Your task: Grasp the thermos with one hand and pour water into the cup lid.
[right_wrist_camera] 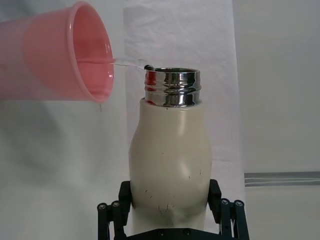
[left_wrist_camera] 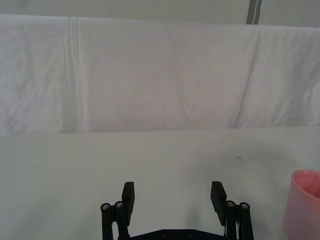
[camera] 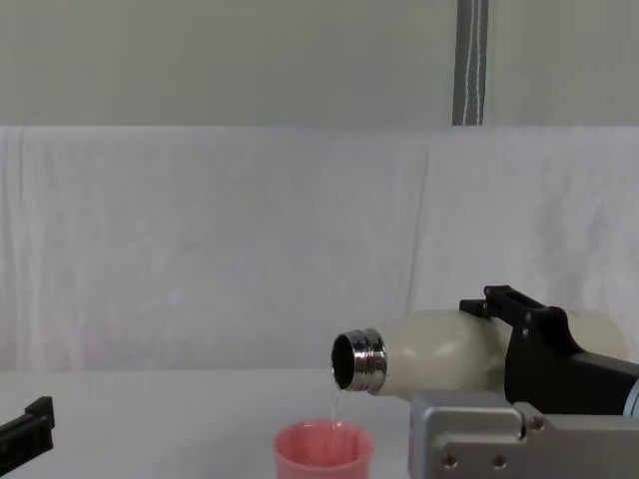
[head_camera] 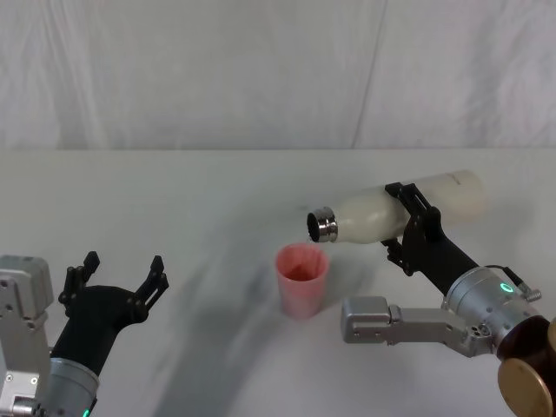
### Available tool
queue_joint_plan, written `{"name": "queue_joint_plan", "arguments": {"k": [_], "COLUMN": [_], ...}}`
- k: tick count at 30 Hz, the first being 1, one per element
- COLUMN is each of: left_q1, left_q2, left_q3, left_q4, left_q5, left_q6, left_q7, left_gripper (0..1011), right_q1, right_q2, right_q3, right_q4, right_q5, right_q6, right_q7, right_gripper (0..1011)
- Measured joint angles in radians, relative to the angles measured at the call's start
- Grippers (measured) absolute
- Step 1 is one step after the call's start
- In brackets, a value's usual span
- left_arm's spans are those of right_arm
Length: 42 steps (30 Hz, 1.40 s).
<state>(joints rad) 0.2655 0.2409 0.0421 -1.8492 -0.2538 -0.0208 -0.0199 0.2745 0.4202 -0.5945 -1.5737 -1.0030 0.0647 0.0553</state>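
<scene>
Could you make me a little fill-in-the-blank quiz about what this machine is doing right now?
1. The right gripper holds the thermos tipped nearly ____.
2. A thin stream of water falls from its steel neck into the ____ cup lid.
3. The left gripper, low at the robot's left, has its fingers ____ and holds nothing.

Missing words: horizontal; pink; open

White draped backdrop, white table
</scene>
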Motion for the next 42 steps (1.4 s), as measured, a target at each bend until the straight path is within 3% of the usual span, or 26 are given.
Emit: {"name": "queue_joint_plan", "arguments": {"k": [9,26,42], "left_q1": [0.0,0.0,0.0], "left_q2": [0.0,0.0,0.0], "left_q3": [0.0,0.0,0.0], "left_q4": [0.0,0.0,0.0], "left_q5": [0.0,0.0,0.0], "left_q6": [0.0,0.0,0.0], "left_q7": [0.0,0.0,0.0], "left_gripper": [1001,1001,1001], "right_q1": [-0.008,-0.04,-0.097], "right_q2": [-0.009,-0.048,-0.112], "right_q3": [0.017,0.092,0.208], "right_q4": [-0.005,-0.018,-0.027], "right_q5": [0.038,0.19,0.409], "right_q6": [-0.005,-0.074,-0.152], "right_q7": [0.006,-0.02,-0.034], "right_gripper": [948,948,948]}}
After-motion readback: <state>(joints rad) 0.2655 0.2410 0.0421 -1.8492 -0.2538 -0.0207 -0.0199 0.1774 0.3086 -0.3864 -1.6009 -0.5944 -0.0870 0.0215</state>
